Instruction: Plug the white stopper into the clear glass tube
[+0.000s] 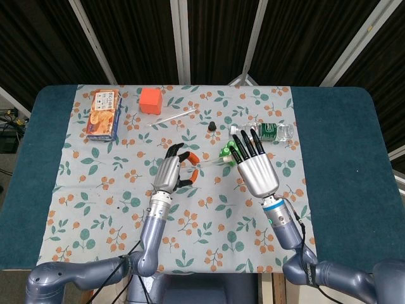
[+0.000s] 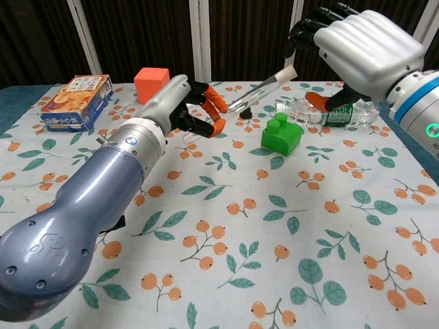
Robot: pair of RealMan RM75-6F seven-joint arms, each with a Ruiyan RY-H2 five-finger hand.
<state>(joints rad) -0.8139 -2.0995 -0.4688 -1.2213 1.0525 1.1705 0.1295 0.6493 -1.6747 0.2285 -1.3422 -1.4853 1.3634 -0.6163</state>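
Dark curtains with pale metal struts back a blue surface [image 1: 342,145] draped with a leaf-and-berry patterned cloth [image 1: 126,190]. Above the cloth, the clear glass tube [image 2: 257,90] hangs in the air, slanting up toward the right, with the white stopper [image 2: 288,72] sitting at its upper end. The left hand [image 1: 169,172] holds the tube's lower end pinched between orange-tipped fingers [image 2: 214,104], as the chest view shows. The right hand [image 1: 256,170] is raised just beside the stoppered end with its dark fingers extended and spread; its palm faces away from both cameras, so whether it touches the stopper cannot be told, though nothing shows in its grip.

Below the tube, a green block [image 2: 282,133] with studs on top rests on the cloth. Just behind it lies a clear plastic bottle [image 2: 329,114] with a green label, on its side. A small black cap [image 1: 212,126] sits near the middle of the cloth, and a second thin clear tube [image 1: 172,117] lies farther back, next to an orange cube [image 1: 150,100]. Well apart at the far left corner lies a cracker box [image 1: 104,113], flat on the cloth.
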